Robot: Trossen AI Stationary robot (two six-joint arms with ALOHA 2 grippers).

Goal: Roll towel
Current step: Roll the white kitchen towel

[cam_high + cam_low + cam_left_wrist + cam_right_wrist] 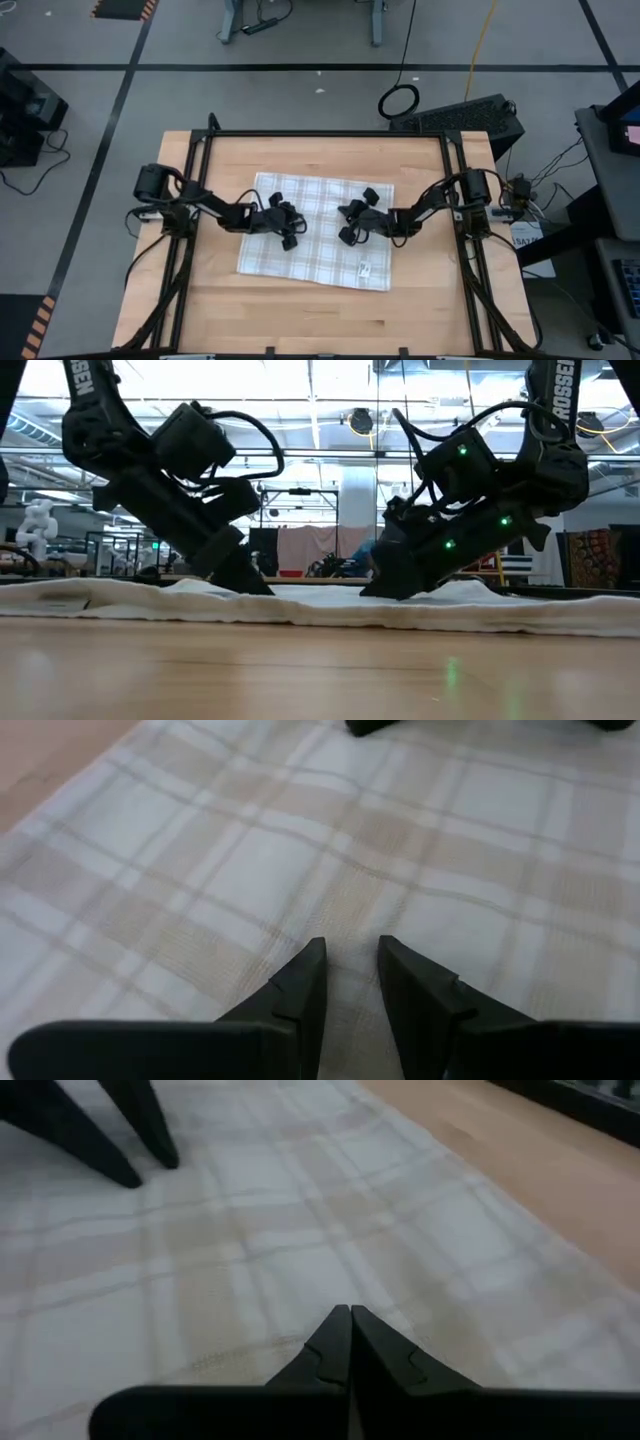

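pressing down on the towel (315, 230) with both of my hands, i have it spread flat on the wooden bench (200, 310), not yet rolled. the towel lies near the middle of the bench, its plaid lines running across it and its small white tag (365, 268) on the towel's near right corner, on my right hand's side. my left hand (350, 965) stands on the towel's left half, fingers a narrow gap apart, tips on the cloth; whether they pinch any of it between them, i cannot tell. my right hand (350, 1320) stands on the towel's right half, fingers closed tight together, tips resting on the weave with no cloth seen between them. from bench height the towel shows as a low, slightly rumpled white strip with both hands planted on it, a little way apart from each other. in my right wrist view, my left hand's two dark fingers (150, 1125) show farther off on the same towel.
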